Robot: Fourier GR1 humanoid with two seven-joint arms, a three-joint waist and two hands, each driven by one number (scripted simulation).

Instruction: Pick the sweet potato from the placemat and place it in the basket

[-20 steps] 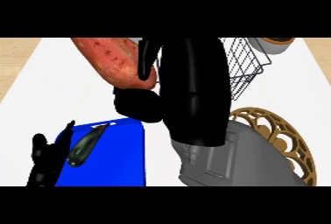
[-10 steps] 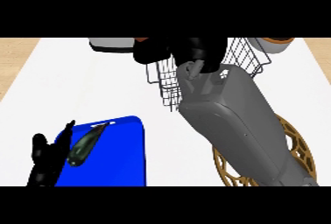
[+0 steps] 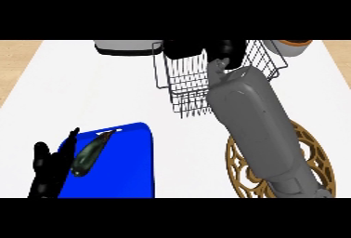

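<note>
- White desk point(image 3: 103, 93) fills the head view, with a strip of wood-coloured surface at the left and at the right.
- At 12 o'clock stands a wire basket point(image 3: 185, 88), its near wall open mesh.
- Right hand point(image 3: 230, 49) is over the basket at about 1 o'clock, black fingers bent downward inside the rim; whether they hold anything cannot be told from this view.
- Its grey forearm runs from 5 o'clock up to the basket and covers the basket's right half and part of what lies behind it.
- Sweet potato does not show anywhere; the hand and forearm hide the inside of the basket where it might lie.
- Blue cutting board lies at 7 o'clock, with a dark green elongated vegetable point(image 3: 89, 155) on its left part.
- Left hand point(image 3: 48, 172) rests at 8 o'clock at the cutting board's left edge, fingers straight and relaxed, holding nothing.
- A round brown openwork trivet point(image 3: 315, 158) sits at 4 o'clock, mostly under the forearm.
- A grey and white appliance point(image 3: 126, 45) stands at 11 o'clock, just beside the basket.
- An orange-topped white container point(image 3: 295, 46) shows at 1 o'clock, behind the basket.
</note>
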